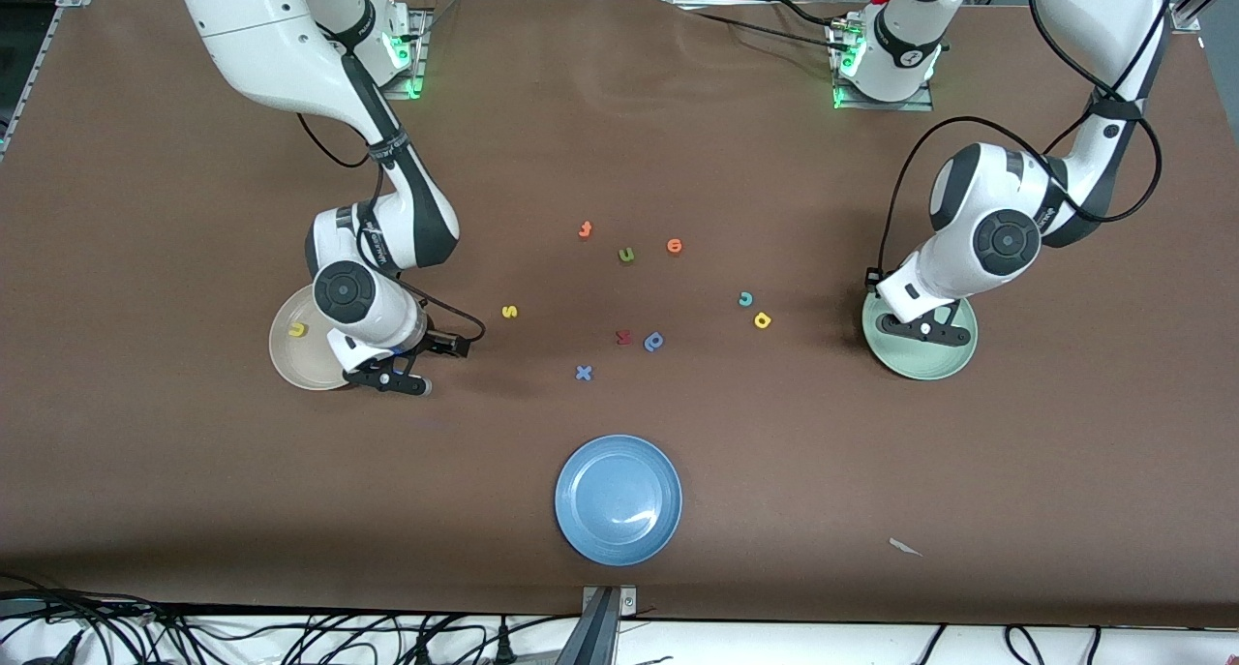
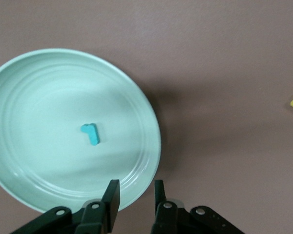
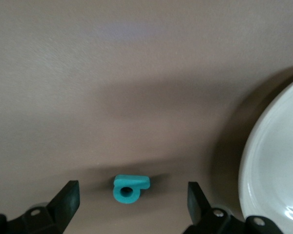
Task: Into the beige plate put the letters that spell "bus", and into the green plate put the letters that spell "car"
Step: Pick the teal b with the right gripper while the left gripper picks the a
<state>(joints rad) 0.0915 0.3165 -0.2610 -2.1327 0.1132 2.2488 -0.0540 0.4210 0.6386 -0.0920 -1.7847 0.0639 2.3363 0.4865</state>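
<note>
A yellow "u" (image 1: 297,330) lies in the beige plate (image 1: 290,363). My right gripper (image 1: 389,378) is low over the table beside that plate's rim (image 3: 271,161), toward the middle of the table. It is open wide, and the teal "b" (image 3: 130,187) lies on the table between its fingers. The yellow "s" (image 1: 509,311) lies on the table. My left gripper (image 1: 926,330) hangs over the green plate (image 1: 947,360), open and holding nothing (image 2: 135,197). The light-blue "r" (image 2: 91,134) lies in that plate (image 2: 34,92). The teal "c" (image 1: 744,299) and yellow "a" (image 1: 762,320) lie on the table.
A blue plate (image 1: 618,498) sits near the front edge. Loose in the middle are an orange "t" (image 1: 585,229), a green "u" (image 1: 626,255), an orange "o" (image 1: 675,247), a red letter (image 1: 624,337), a darker blue letter (image 1: 654,341) and a blue "x" (image 1: 584,373).
</note>
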